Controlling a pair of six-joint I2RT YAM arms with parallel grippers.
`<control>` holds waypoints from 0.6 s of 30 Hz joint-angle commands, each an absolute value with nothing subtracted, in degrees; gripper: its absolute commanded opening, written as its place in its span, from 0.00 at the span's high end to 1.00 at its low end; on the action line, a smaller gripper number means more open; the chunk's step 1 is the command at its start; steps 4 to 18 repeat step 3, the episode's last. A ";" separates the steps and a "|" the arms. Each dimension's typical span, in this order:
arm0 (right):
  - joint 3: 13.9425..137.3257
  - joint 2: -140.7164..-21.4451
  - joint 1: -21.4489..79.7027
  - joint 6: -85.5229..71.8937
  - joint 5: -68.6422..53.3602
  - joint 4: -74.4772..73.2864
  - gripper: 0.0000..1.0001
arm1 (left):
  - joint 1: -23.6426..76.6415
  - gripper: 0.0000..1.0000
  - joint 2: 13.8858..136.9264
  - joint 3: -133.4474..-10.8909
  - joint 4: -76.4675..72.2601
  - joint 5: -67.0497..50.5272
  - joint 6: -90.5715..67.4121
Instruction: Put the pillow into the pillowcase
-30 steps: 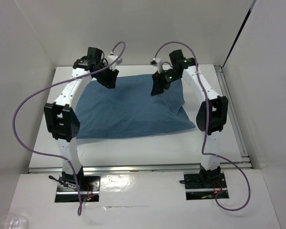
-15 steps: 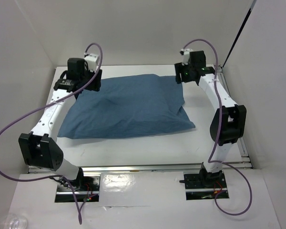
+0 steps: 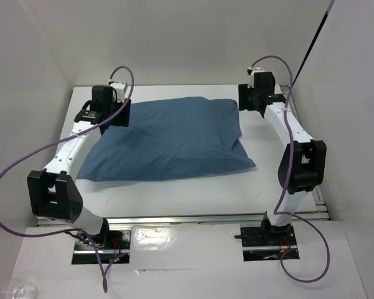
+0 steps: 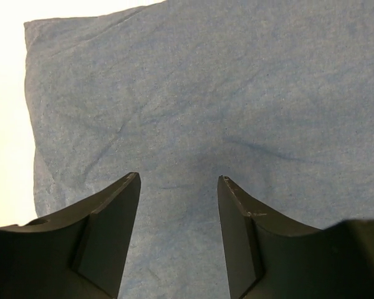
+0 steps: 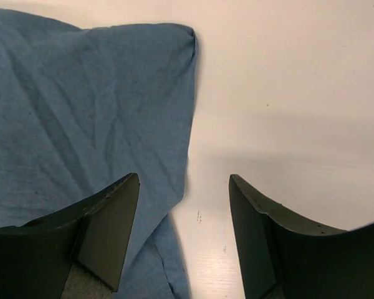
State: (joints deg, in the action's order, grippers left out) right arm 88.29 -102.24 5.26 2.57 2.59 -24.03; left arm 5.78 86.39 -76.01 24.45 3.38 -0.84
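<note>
**Fingers open, nothing held**

My left gripper and right gripper both have their fingers spread wide and hold nothing. I see the big white table with walls close around it. On it lies the blue pillowcase, flat, its long side running left to right between my arms. I cannot see the pillow; it is not inside yet. The left gripper hangs right over the far left corner of the cloth. The right gripper is at the far right corner, one finger over cloth, one over bare table. Nothing blocks them.
</note>
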 commanded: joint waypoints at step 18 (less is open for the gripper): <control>90.26 -99.14 5.45 1.76 2.72 -20.92 0.33 | 5.62 0.33 85.69 -77.87 21.36 4.31 -1.85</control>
